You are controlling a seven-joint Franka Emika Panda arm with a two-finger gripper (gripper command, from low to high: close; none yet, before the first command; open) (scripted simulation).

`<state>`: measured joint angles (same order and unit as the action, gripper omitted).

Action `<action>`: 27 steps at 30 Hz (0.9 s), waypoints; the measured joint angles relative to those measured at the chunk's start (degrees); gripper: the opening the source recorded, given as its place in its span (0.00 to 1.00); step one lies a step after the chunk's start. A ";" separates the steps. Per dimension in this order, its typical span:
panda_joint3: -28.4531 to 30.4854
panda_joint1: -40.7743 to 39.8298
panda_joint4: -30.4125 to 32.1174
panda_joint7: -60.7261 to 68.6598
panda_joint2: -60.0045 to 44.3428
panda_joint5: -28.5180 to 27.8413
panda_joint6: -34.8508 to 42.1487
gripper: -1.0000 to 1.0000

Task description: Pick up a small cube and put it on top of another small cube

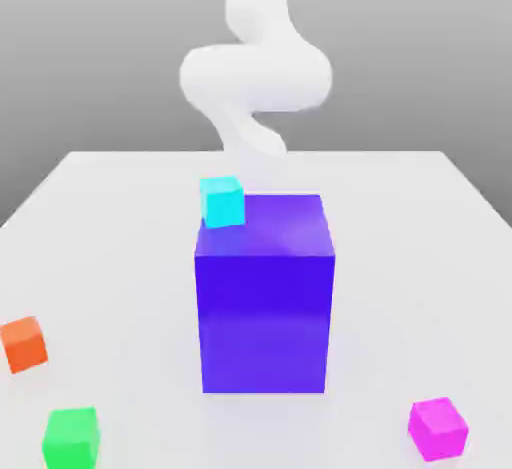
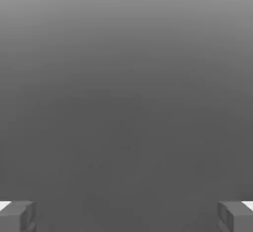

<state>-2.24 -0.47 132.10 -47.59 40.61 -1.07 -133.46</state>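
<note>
Down at 5 o'clock sat the small cube (image 1: 437,428), untouched | gripper (image 2: 126,216) spread wide, holding nothing | step: pre-reach, needed descending onto it

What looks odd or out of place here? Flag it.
Nothing looks spilled or damaged. The cyan cube sits on top of the big blue-violet block. The magenta-pink cube, orange cube and green cube sit apart.
</note>
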 joint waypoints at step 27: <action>-15.05 5.57 3.63 -19.52 -55.81 -12.27 -18.51 0.50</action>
<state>-17.29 5.10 135.73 -67.12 -15.19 -13.34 -151.98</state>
